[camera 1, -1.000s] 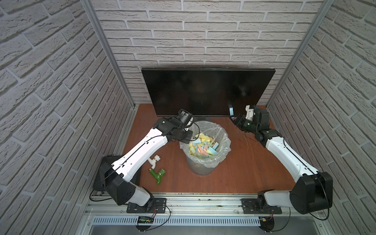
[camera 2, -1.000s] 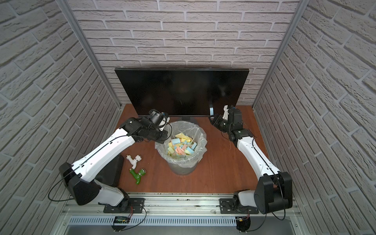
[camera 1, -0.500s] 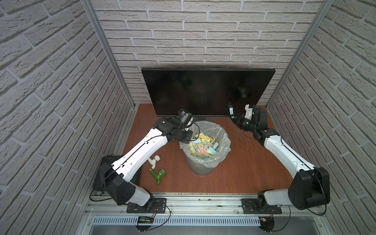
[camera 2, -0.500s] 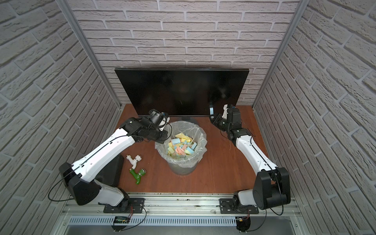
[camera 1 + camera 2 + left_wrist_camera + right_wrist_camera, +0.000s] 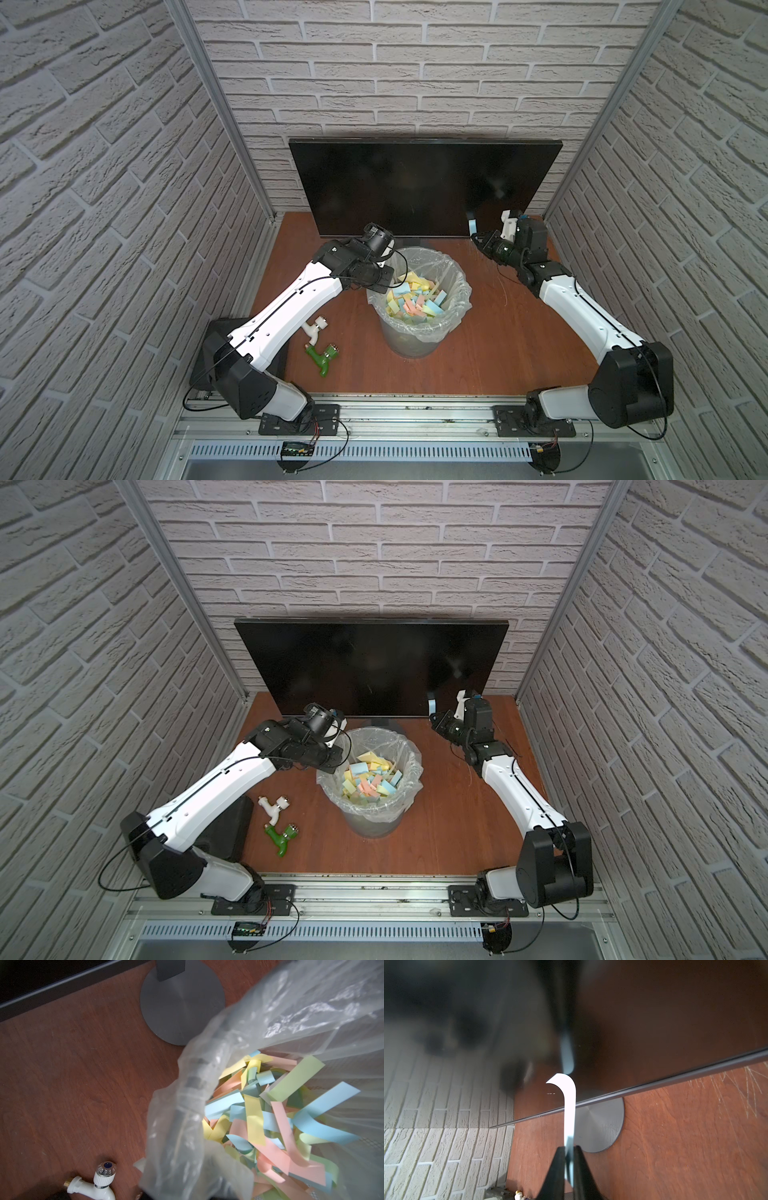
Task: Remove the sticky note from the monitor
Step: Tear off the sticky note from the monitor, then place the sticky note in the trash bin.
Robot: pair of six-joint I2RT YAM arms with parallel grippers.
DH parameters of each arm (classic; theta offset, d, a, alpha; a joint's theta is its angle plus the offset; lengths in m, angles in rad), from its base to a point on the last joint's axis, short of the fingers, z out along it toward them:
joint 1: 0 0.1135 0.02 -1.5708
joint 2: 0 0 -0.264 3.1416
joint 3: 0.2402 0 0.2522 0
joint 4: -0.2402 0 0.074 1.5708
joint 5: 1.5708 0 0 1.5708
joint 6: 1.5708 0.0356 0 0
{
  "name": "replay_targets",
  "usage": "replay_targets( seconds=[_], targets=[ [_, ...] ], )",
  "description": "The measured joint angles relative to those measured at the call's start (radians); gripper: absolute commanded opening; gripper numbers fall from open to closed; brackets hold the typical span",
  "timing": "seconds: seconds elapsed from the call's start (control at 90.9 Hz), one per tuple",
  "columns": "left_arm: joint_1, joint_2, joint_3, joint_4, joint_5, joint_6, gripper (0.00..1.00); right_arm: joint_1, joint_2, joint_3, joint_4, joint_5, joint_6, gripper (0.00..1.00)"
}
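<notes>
Right wrist view: right gripper (image 5: pixel 569 1159) pinches the note (image 5: pixel 569 1109) (top still stuck) to peel it off the monitor (image 5: pixel 654 1022); left gripper's state unclear.

The wide black flat-screen monitor (image 5: pixel 424 187) stands at the back of the brown wooden desk (image 5: pixel 498 340), against the brick wall. Before its middle stands the round waste bin lined with clear plastic (image 5: pixel 419 303), with paper strips (image 5: pixel 415 301) in it. Left of the bin lie a white plastic tap (image 5: pixel 314 328) and, just before it, a green plastic tap (image 5: pixel 322 356). A pale blue sticky note (image 5: pixel 472 226) sits by the monitor's lower right corner.
</notes>
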Motion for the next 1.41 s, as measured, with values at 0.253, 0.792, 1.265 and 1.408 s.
replay_targets(
  seconds=[0.253, 0.792, 1.265, 1.408],
  targets=[
    [0.0, 0.0, 0.0, 0.0, 0.0, 0.0, 0.33, 0.0, -0.011, 0.0, -0.002, -0.002, 0.0, 0.03],
    [0.0, 0.0, 0.0, 0.0, 0.0, 0.0, 0.33, 0.015, -0.219, 0.0, -0.082, -0.052, -0.024, 0.03],
    [0.0, -0.008, -0.013, 0.023, 0.0, 0.0, 0.34, 0.432, -0.291, 0.11, -0.385, 0.002, -0.299, 0.03],
    [0.0, -0.009, -0.013, 0.023, 0.0, 0.0, 0.34, 0.558, -0.216, 0.143, -0.481, 0.073, -0.381, 0.03]
  ],
)
